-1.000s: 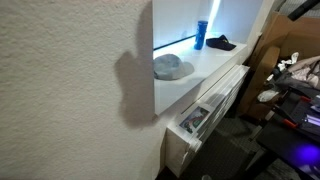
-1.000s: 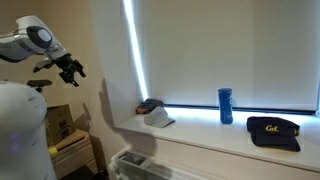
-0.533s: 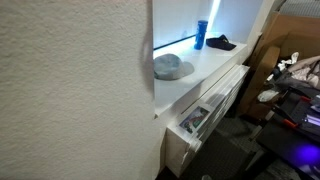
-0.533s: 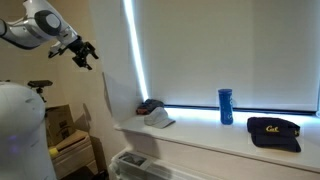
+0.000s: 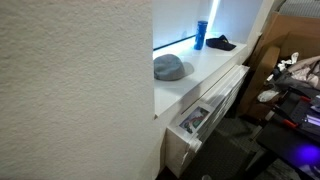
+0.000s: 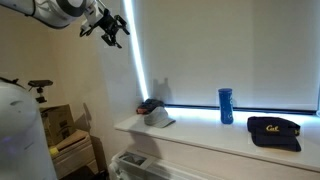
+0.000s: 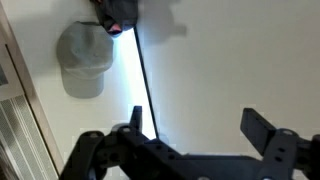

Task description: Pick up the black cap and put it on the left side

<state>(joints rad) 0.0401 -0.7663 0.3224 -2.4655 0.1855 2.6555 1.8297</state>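
Observation:
The black cap (image 6: 273,131) lies at the far end of the white window sill (image 6: 200,135), past the tall blue bottle (image 6: 225,105); it also shows in an exterior view (image 5: 221,43) beyond the bottle (image 5: 201,35). The grey cap (image 6: 153,114) (image 5: 170,67) lies at the sill's other end. My gripper (image 6: 113,25) is open and empty, high in the air beside the window's edge, above and well away from the caps. In the wrist view the open jaws (image 7: 198,125) frame the blind; the grey cap (image 7: 85,62) shows there, the black cap does not.
A drawn window blind (image 6: 230,50) with a bright strip of light along its edge backs the sill. A white heater unit (image 5: 205,110) sits under the sill. Cardboard boxes (image 5: 290,45) and gear stand on the floor. A wall (image 5: 70,90) blocks much of an exterior view.
My arm has risen and swung toward the window, from low beside the wall to high by the blind's edge. Its shadow has left the wall. The caps and bottle have not moved.

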